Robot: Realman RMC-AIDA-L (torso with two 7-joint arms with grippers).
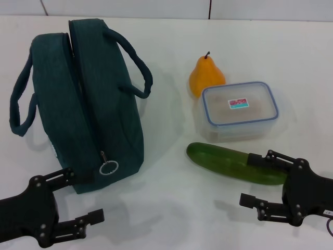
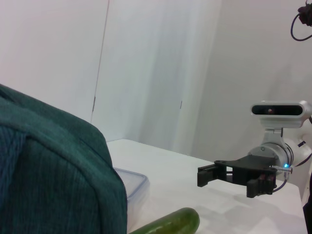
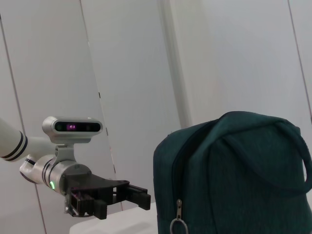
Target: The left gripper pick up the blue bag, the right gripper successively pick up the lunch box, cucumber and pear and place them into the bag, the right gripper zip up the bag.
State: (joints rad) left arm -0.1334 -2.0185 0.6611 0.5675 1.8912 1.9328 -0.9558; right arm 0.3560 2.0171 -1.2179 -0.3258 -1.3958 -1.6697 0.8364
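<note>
The blue bag (image 1: 86,99) is standing on the white table (image 1: 171,208) on the robot's left side, its zipper running along the top and its metal ring pull (image 1: 109,167) hanging at the near end, with a loop handle drooping off each side. The left pincer (image 1: 78,200) is hovering just in front of the bag's near end, its two fingers spread wide and gripping nothing. On the right side, the pear (image 1: 206,75) is standing upright behind the lunch box (image 1: 238,110), touching or nearly touching its far corner. The cucumber (image 1: 234,163) is lying just in front of the lunch box, angled across the table. The right pincer (image 1: 257,179) is hanging at the cucumber's right end, its fingers wide apart and empty, the upper finger overlapping the cucumber in the head view.
</note>
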